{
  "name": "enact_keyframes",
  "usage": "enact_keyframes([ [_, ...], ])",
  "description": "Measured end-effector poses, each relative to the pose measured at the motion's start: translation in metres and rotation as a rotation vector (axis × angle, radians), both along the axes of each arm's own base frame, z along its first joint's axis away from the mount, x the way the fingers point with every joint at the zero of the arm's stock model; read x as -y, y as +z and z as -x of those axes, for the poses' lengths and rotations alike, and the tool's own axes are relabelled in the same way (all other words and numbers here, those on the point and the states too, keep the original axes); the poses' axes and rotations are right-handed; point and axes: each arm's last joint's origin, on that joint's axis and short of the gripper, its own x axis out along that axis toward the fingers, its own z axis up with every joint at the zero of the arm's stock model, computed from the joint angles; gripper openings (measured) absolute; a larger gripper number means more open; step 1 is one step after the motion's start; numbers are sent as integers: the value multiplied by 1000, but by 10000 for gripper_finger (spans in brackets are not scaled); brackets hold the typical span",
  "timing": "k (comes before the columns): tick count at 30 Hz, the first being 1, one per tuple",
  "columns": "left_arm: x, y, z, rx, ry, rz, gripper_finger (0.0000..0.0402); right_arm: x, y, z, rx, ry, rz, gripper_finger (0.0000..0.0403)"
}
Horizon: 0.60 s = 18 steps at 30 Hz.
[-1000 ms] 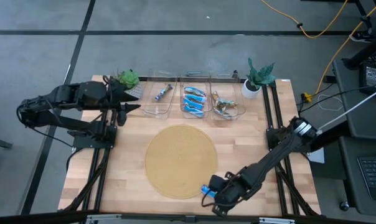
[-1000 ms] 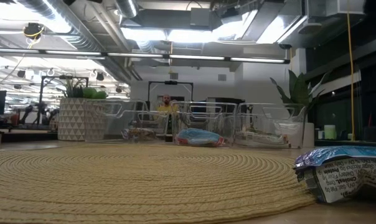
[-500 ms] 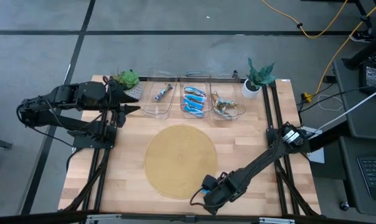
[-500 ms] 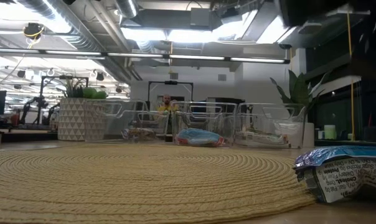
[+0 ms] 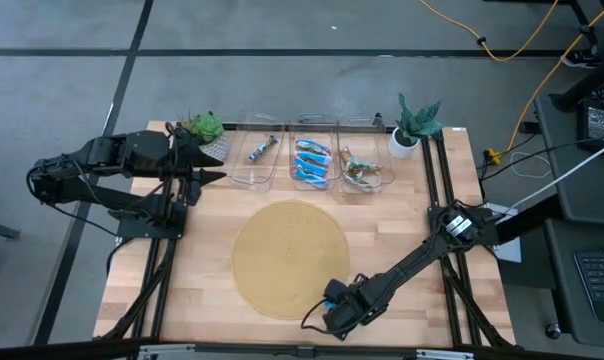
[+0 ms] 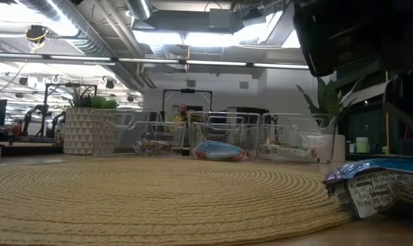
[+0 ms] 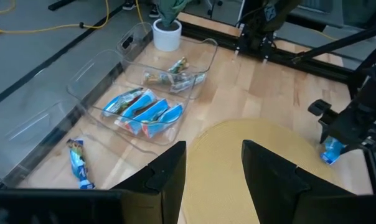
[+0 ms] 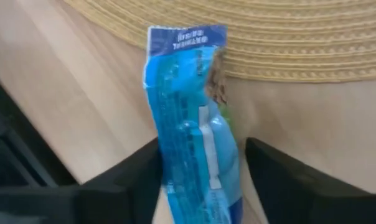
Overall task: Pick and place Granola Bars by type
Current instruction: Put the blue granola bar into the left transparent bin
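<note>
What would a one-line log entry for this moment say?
right gripper: open, straddling blue granola bar at round mat edge | left gripper: open, waiting near bins | bar not lifted

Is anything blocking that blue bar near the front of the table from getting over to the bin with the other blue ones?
Nothing visible does. The blue bar lies at the round woven mat's near edge, between the right hand's fingers. Only the flat mat and bare wood lie between it and the middle bin, whose top is open.

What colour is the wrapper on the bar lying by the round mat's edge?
Bright blue with white print; the granola bar shows best in the right wrist view.
</note>
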Motion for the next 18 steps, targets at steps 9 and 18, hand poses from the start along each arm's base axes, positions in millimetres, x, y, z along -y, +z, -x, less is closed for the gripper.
enact_keyframes([
  [9,0,2,-1,27,0,-1,148,2,0,3,-33,3,4,67],
  [18,0,2,-1,26,0,-2,148,5,22,9,-34,8,-23,47],
])
